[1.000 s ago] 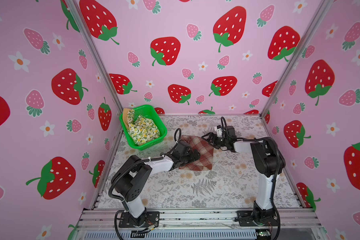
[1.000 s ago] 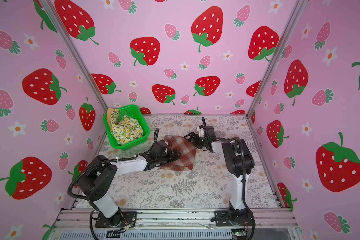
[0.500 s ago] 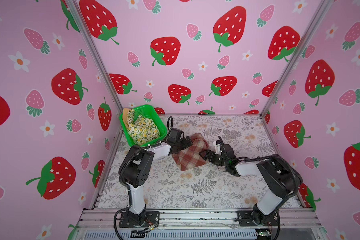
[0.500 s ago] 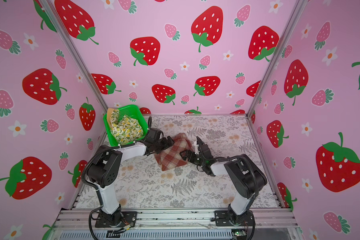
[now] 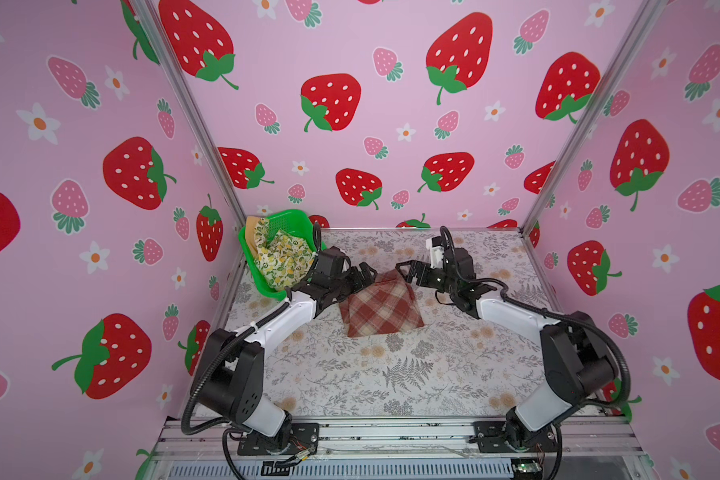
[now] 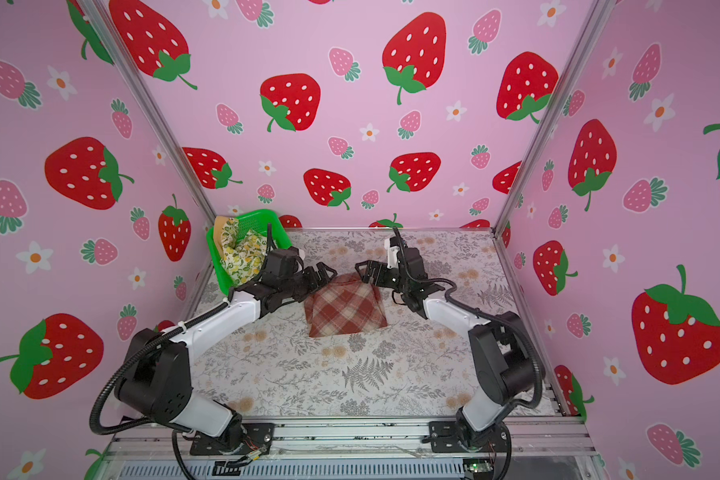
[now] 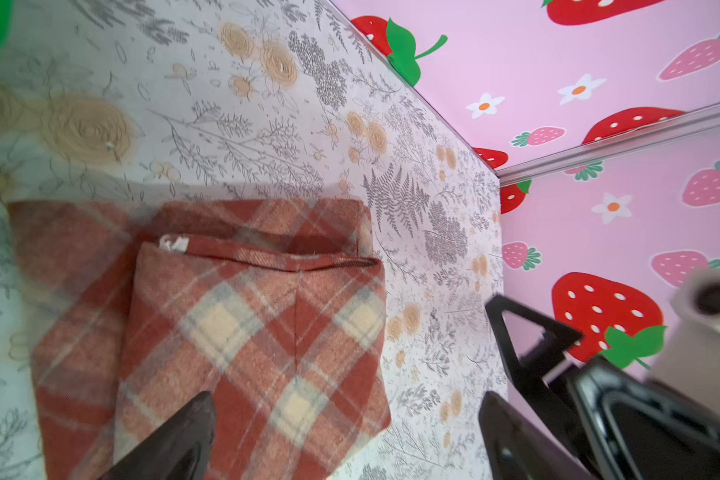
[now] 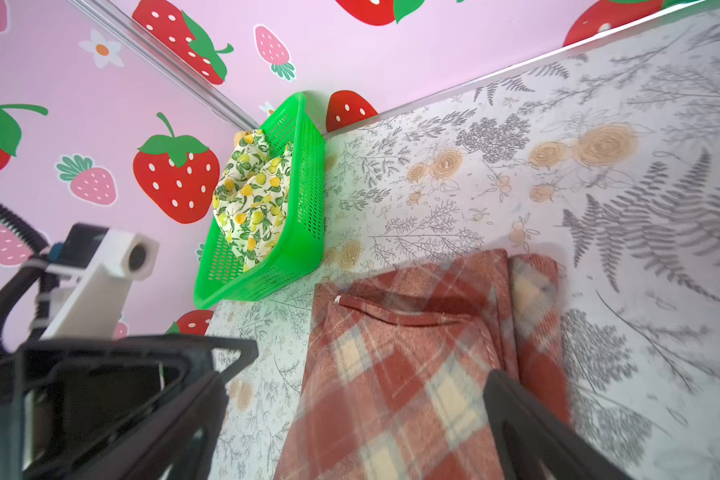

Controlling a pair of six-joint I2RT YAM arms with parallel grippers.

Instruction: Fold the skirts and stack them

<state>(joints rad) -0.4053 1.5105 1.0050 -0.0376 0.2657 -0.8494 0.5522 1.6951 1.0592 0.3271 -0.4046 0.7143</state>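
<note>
In both top views the plaid skirt [image 5: 381, 307] lies folded into a compact block on the open middle of the floral counter [image 5: 391, 374]. That looks to me like the base for the stack, with room left all round it. The left end effector [image 5: 360, 274] and the right end effector [image 5: 406, 270] hover at its far edge, facing each other, each with jaws spread wide and no cloth between them. My guess is that this fold is not finished yet.

The green basket [image 5: 285, 216] sits in the far-left corner, out of the working area. The lemon skirt [image 5: 281, 257] is bunched inside it, and the mustard skirt [image 5: 251, 232] peeks out behind. Both have yet to be folded.

The left wrist view looks down over the plaid skirt [image 7: 258, 332]. Its waistband is turned across the top, and a narrower layer shows underneath on one side. A small white tag [image 7: 173, 243] sits at the waistband corner, too small and blurred for any lettering to be read. One dark finger [image 7: 175, 440] hangs over the cloth, well apart from its mate.

In the right wrist view the same folded edges show, the top layer lying askew over the lower one. The basket [image 8: 304, 187] leans against the pink wall with the lemon print spilling towards its rim. I can find no brand or writing anywhere, only strawberries and flowers on the walls.
</note>
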